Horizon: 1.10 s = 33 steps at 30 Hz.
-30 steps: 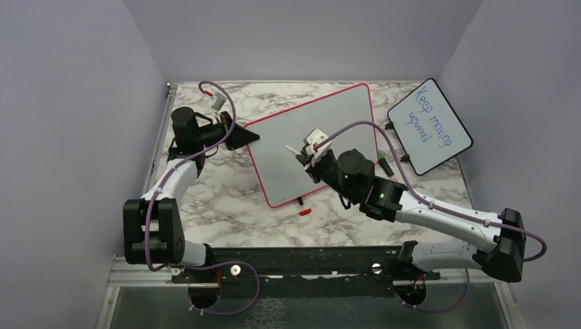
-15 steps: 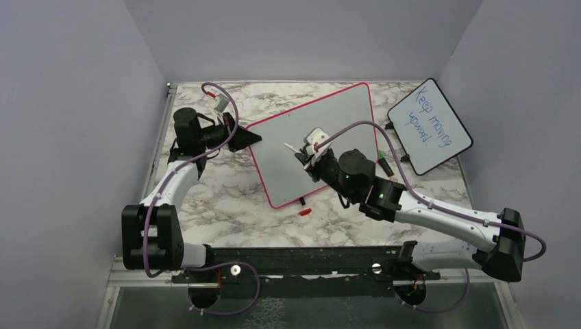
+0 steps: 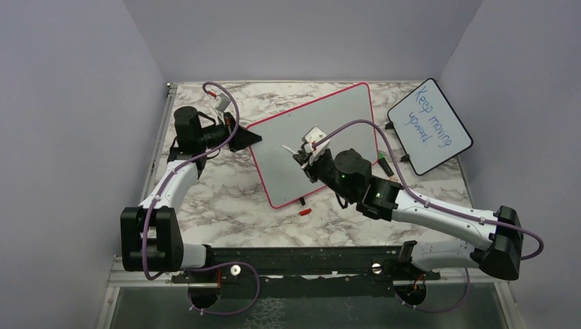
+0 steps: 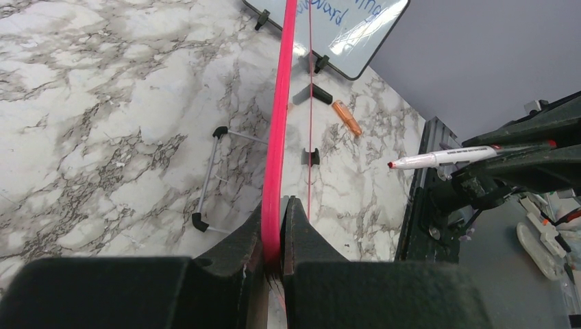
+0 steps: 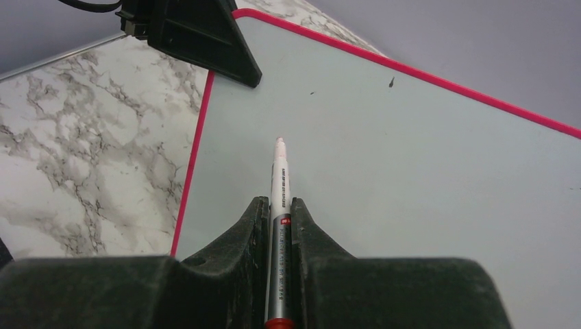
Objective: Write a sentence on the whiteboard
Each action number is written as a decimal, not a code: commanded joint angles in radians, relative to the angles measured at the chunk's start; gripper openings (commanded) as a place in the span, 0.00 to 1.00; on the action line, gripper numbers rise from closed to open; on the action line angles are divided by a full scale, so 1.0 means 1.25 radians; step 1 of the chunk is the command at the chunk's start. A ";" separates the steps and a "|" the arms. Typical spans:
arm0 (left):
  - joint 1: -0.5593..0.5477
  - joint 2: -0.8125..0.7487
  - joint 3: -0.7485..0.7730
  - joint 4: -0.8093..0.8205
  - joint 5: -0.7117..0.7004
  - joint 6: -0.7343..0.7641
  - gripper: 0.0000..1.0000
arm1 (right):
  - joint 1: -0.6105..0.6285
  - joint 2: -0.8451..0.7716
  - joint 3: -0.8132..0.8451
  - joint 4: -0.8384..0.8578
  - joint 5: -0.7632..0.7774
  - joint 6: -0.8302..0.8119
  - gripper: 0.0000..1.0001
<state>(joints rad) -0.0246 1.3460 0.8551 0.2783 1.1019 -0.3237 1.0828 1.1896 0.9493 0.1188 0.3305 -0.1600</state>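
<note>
Nearest in, a small red cap [image 3: 305, 212] lies on the marble-patterned table [image 3: 226, 205], at 6 o'clock of the board. The right gripper [image 5: 277, 205] is clamped on a white-barrelled red marker [image 5: 279, 171], tip bare and poised just above the large red-pink-framed whiteboard [image 5: 411, 171]. The board sits mid-table with a blank face: 0 words of the sentence written. At its 9 o'clock the left gripper [image 4: 274, 212] pinches the frame, steadying it. Next move, I'd judge: lower the tip to light contact and start stroke 1.

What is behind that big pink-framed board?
The left wrist view shows marble table and a grey wire stand with black feet behind the whiteboard. From above, the board hides them.
</note>
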 commanded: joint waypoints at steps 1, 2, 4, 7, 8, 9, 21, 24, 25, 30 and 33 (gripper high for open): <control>-0.019 0.012 -0.011 -0.065 -0.044 0.091 0.00 | 0.003 0.036 0.041 0.026 0.003 0.010 0.01; -0.019 0.013 -0.012 -0.065 -0.044 0.091 0.00 | 0.004 0.045 0.046 0.024 0.005 0.010 0.01; -0.020 0.014 -0.011 -0.065 -0.046 0.092 0.00 | 0.006 0.057 0.045 0.039 0.014 0.004 0.01; -0.018 0.014 -0.010 -0.065 -0.045 0.093 0.00 | 0.015 0.085 0.061 0.057 0.035 -0.007 0.01; -0.019 0.013 -0.009 -0.066 -0.047 0.092 0.00 | 0.020 0.097 0.074 0.052 0.046 -0.009 0.01; -0.019 0.010 -0.008 -0.069 -0.047 0.095 0.00 | 0.029 0.109 0.087 0.047 0.057 -0.015 0.01; -0.020 0.001 -0.007 -0.073 -0.052 0.102 0.00 | 0.097 0.225 0.199 -0.007 0.215 -0.065 0.01; -0.019 0.002 -0.004 -0.073 -0.052 0.102 0.00 | 0.100 0.240 0.211 -0.020 0.236 -0.066 0.01; -0.019 0.001 -0.004 -0.074 -0.051 0.101 0.00 | 0.101 0.245 0.216 -0.027 0.240 -0.067 0.01; -0.019 -0.001 -0.003 -0.074 -0.051 0.101 0.00 | 0.104 0.263 0.230 -0.040 0.242 -0.068 0.01; -0.019 0.000 -0.003 -0.074 -0.050 0.102 0.00 | 0.108 0.274 0.236 -0.042 0.244 -0.069 0.01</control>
<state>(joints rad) -0.0277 1.3388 0.8600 0.2554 1.0946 -0.3099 1.2053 1.5074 1.2022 0.0780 0.5957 -0.2371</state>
